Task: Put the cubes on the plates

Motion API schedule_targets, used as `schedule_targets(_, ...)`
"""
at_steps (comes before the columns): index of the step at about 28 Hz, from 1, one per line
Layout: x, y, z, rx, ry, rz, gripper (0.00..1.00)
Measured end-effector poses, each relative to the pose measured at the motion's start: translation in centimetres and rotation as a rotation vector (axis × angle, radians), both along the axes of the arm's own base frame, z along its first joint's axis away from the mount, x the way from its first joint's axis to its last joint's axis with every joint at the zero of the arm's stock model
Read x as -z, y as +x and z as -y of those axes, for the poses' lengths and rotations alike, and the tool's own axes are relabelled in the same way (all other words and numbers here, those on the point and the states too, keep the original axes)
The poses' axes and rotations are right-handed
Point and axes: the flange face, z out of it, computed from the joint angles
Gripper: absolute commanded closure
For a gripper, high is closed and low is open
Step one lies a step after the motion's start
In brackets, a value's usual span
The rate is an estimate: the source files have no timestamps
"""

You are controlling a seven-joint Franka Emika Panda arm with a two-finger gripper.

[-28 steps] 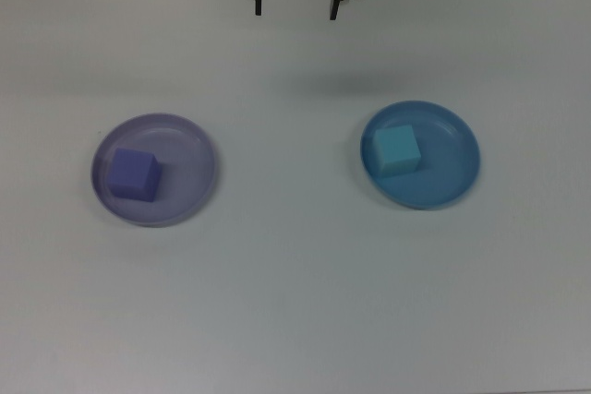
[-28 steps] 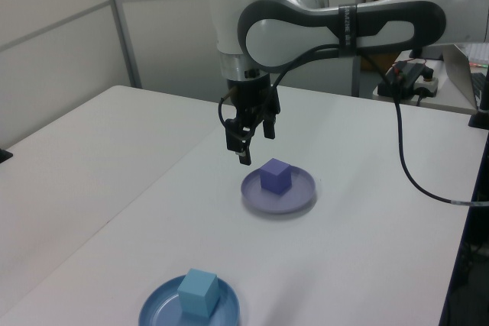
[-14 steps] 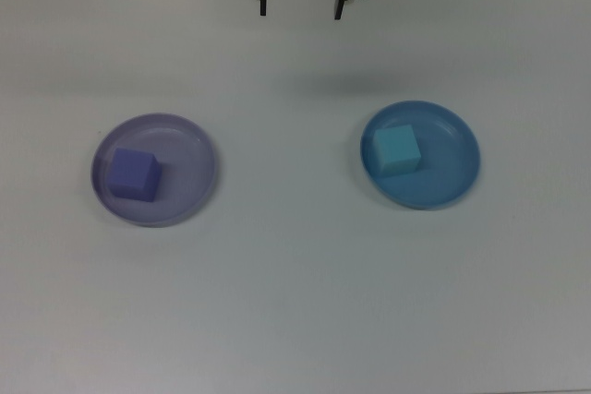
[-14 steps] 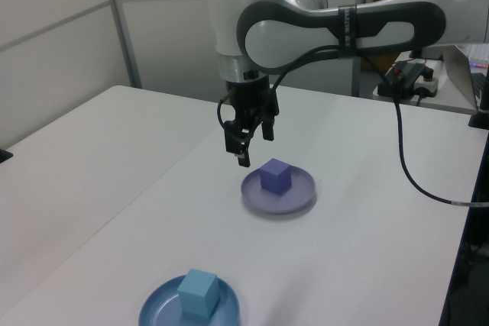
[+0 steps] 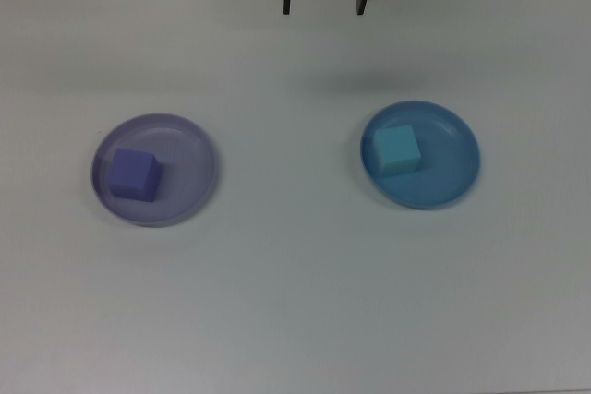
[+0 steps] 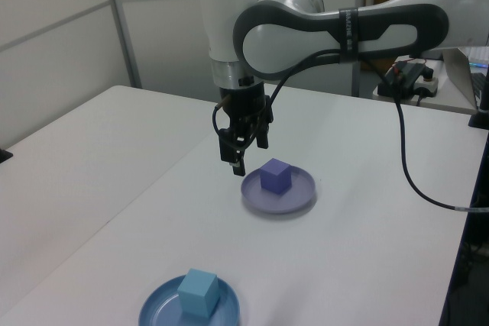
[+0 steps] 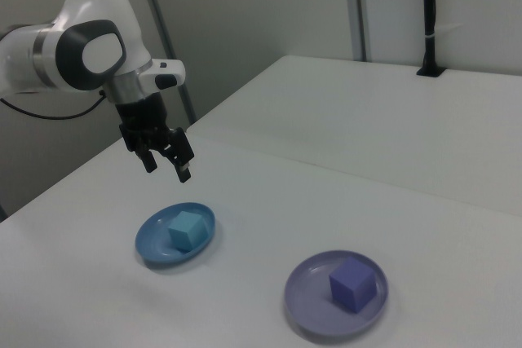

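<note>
**Both cubes seated on plates, gripper empty**

The purple cube [image 5: 133, 175] rests on the lavender plate [image 5: 191, 193]. The teal cube [image 5: 396, 150] rests on the blue plate [image 5: 450, 175]. The gripper [image 5: 322, 5] hangs above the table [image 5: 295, 302], fingers spread wide, holding nothing

Violet-purple cube [image 5: 132, 175] on pale lavender plate [image 5: 192, 154]; light teal cube [image 5: 396, 150] on medium blue plate [image 5: 452, 158]. Table [image 5: 295, 302] is plain off-white, no pattern. Gripper [image 5: 323, 8] is black, arm [image 6: 306, 20] glossy white with dark grey joint bands and a small blue light on top, black cable [image 6: 416, 181] trailing off it.
</note>
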Motion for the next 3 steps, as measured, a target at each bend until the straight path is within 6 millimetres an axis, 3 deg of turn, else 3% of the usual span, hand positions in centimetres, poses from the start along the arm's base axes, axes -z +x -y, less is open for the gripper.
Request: schedule_targets(3,0.00,0.00,-0.01,0.000,0.002,0.000,0.00)
